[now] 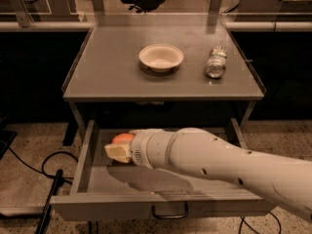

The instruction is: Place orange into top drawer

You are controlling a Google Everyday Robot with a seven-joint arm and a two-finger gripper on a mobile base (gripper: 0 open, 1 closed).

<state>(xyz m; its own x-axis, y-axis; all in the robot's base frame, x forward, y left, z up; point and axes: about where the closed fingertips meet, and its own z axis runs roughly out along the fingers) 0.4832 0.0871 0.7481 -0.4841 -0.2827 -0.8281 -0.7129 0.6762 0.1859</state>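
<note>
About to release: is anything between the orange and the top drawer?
Nothing visible. The gripper holds the orange already inside the open top drawer, near its left rear.

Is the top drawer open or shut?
Open: the top drawer is pulled out, its inside visible, with the gripper and the orange in it.

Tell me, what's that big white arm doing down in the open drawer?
A robot arm reaches into the open top drawer, its gripper on the drawer's left side with the orange right against it. The orange seems about to be set down inside; I can't tell if it's let go yet. A white bowl and a silver can sit on the table above.
</note>
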